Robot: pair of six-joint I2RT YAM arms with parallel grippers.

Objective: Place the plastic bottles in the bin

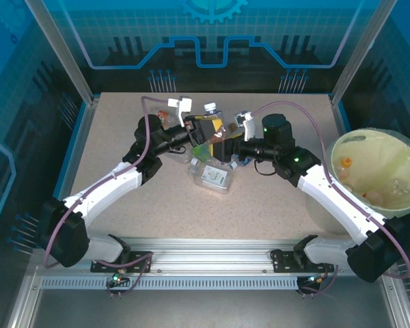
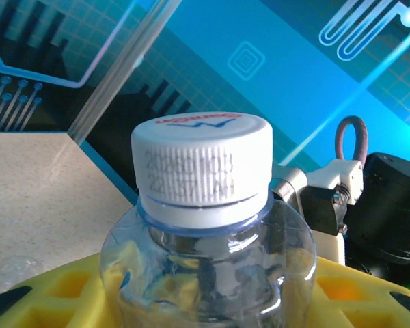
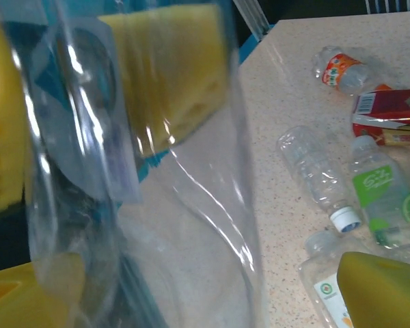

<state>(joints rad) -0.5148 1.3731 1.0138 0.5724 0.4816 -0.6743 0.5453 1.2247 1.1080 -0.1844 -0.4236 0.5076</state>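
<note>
My left gripper (image 2: pixel 208 304) is shut on a clear plastic bottle (image 2: pixel 205 266) with a white cap (image 2: pixel 201 167), which stands upright between its yellow fingers (image 2: pixel 55 297). The same bottle's see-through body (image 3: pixel 191 205) lies between the wide-apart yellow fingers (image 3: pixel 383 290) of my right gripper (image 3: pixel 205 297), which is open. Both grippers meet above the middle of the table, left (image 1: pixel 203 131) and right (image 1: pixel 223 147). More bottles lie below: a green-labelled one (image 3: pixel 386 198), a clear one with a white cap (image 3: pixel 314 171), a red-labelled one (image 3: pixel 342 68). The bin (image 1: pixel 404 154) stands at the right with a few bottles inside.
A red carton (image 3: pixel 389 113) lies among the bottles. A flattened clear bottle (image 1: pixel 215 179) rests on the table in front of the grippers. Blue patterned walls close the table's (image 1: pixel 116 137) back and sides.
</note>
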